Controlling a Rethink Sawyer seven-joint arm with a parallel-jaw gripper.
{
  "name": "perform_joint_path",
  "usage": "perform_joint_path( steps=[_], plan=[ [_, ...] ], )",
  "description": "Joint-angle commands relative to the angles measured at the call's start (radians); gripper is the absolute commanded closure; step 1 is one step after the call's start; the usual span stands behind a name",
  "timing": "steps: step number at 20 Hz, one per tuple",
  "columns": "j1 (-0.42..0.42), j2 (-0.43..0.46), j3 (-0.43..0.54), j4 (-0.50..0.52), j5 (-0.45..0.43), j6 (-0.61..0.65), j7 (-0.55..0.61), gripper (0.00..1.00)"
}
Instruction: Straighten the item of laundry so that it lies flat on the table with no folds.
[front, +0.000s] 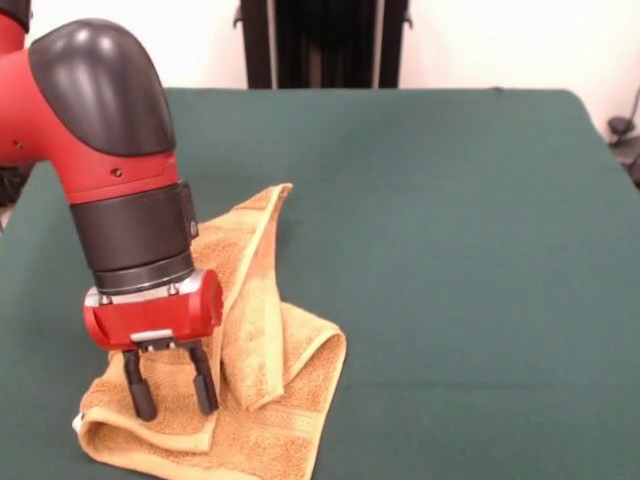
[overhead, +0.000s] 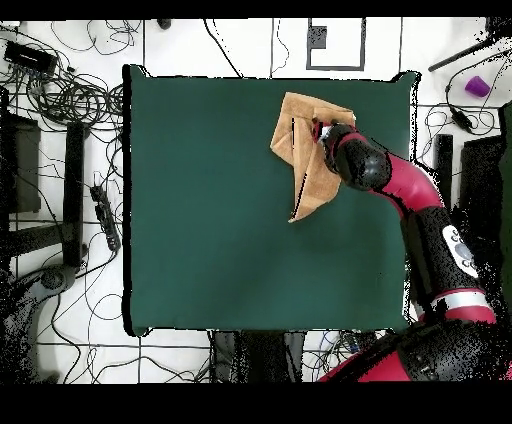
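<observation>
The golden-orange towel lies crumpled and folded over itself on the dark green table, near the front left in the front view. A ridge of cloth runs from its far corner down to its near part. A woven band stripe shows near its front edge. My gripper is open and empty, its black fingers pointing down just over the towel's left part. In the overhead view the towel lies near the table's top right, and the gripper is over its right side.
The red and black arm fills the left of the front view. A black stand rises behind the table's far edge. Cables and gear lie on the floor around the table.
</observation>
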Motion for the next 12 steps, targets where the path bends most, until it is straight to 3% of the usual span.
perform_joint_path(
  steps=[1,3,9,12],
  plan=[
    [0.101,0.096,-0.075,0.03,-0.087,-0.083,0.058,0.0],
    [0.136,0.08,-0.115,0.036,-0.081,-0.123,0.115,0.0],
    [0.175,0.012,-0.145,0.078,0.0,-0.086,0.18,0.0],
    [0.16,0.003,-0.14,0.069,-0.023,-0.083,0.113,0.0]
  ],
)
